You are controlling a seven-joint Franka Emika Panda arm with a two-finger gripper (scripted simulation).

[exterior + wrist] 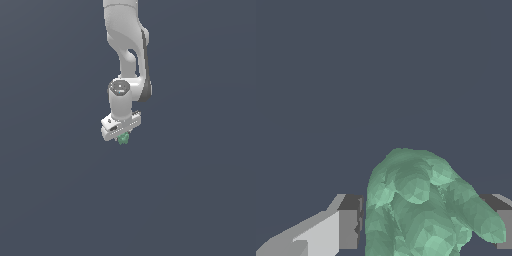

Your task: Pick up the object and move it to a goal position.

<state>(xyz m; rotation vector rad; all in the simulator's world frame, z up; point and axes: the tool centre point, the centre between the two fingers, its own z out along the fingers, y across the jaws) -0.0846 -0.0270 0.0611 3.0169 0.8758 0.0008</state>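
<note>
The object (123, 138) is a tiny green bumpy lump just under the white gripper head in the exterior view. In the wrist view the object (421, 210) looms large between the two fingers. One finger pad (349, 228) stands close against one side of it and the other finger (504, 227) touches the opposite side. My gripper (122, 137) points straight down and is closed around the lump; in the wrist view the gripper (428, 230) holds it between the pads. The fingertips are mostly hidden by the head in the exterior view.
The white-grey arm (128, 50) comes down from the top of the exterior view. The ground is a plain dark blue-grey surface (200, 200) with no other objects, edges or markers in view.
</note>
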